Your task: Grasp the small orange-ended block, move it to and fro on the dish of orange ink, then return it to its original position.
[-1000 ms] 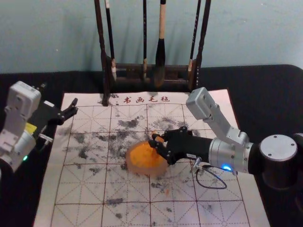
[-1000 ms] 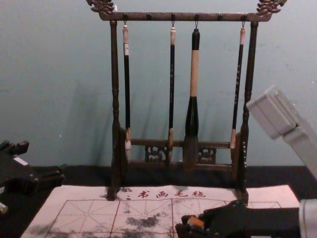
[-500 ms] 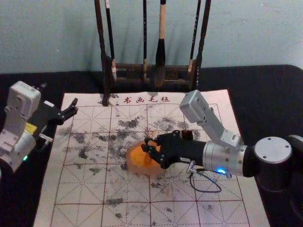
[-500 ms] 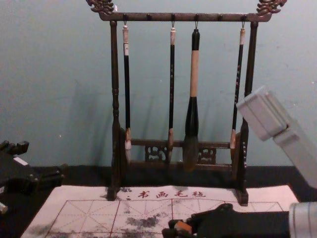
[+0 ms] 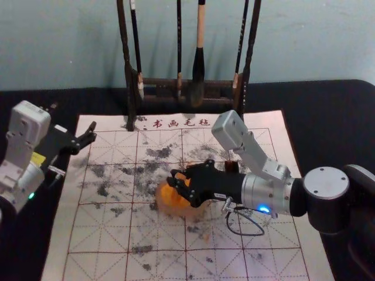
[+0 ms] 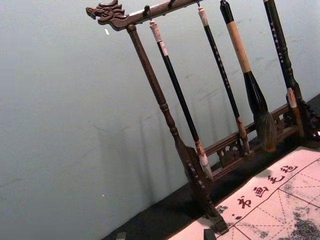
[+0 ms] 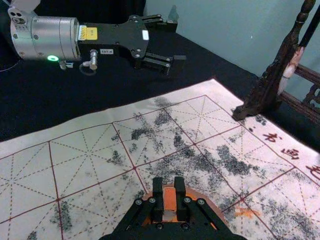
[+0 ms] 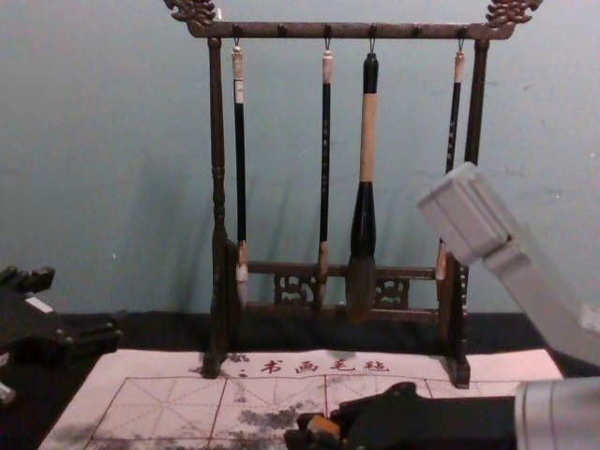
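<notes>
Head view: a black-covered table (image 5: 328, 117) carries a white calligraphy mat (image 5: 146, 234) with red gridlines, dashed guides, grey-black smudges and red characters along its far edge. Behind stands a pale blue-green wall (image 5: 58, 47). A dark carved wooden rack (image 8: 347, 32), hung with long-handled brushes (image 8: 367, 141), stands at the mat's far edge. A small dark brown object (image 5: 231, 167) lies just beyond my right arm.

My right end effector (image 5: 176, 186) is over the round, translucent dish of orange ink (image 5: 167, 205), closed on the small orange-ended block (image 7: 170, 199). Right wrist view: the block's orange face is toward the fingertips, a pale part nearer the palm; its visible long axis runs along the fingers. Whether it touches the ink, I cannot tell. My left end effector (image 5: 92, 132) is parked at the mat's left edge, fingers spread.
</notes>
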Available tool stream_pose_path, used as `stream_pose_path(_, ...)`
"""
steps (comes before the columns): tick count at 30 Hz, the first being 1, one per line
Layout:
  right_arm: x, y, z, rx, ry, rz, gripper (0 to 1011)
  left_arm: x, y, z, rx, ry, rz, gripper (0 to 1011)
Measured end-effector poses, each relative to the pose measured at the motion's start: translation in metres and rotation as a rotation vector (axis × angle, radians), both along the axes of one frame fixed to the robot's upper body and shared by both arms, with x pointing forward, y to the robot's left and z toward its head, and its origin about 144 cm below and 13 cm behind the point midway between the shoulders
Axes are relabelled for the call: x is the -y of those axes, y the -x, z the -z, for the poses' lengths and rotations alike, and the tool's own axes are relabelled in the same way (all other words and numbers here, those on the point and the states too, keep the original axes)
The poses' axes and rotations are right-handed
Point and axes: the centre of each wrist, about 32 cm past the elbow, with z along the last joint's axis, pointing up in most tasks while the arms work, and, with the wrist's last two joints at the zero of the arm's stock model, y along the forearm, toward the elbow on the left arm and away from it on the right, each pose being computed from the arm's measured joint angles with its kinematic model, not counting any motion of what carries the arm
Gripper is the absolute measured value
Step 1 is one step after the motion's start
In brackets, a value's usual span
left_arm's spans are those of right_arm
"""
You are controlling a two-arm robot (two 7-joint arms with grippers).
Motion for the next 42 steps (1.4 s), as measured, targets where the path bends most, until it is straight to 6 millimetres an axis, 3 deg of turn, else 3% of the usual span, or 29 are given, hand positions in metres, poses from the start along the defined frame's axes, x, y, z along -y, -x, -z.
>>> stream_pose_path(18, -0.004, -0.011, 0.0, 0.013, 0.005, 0.038, 134, 0.0, 0.0, 0.0, 0.0, 0.0, 0.0, 1001)
stream_pose_path(42, 0.017, -0.009, -0.001, 0.018, 0.015, 0.086, 134, 0.0, 0.0, 0.0, 0.0, 0.0, 0.0, 1001)
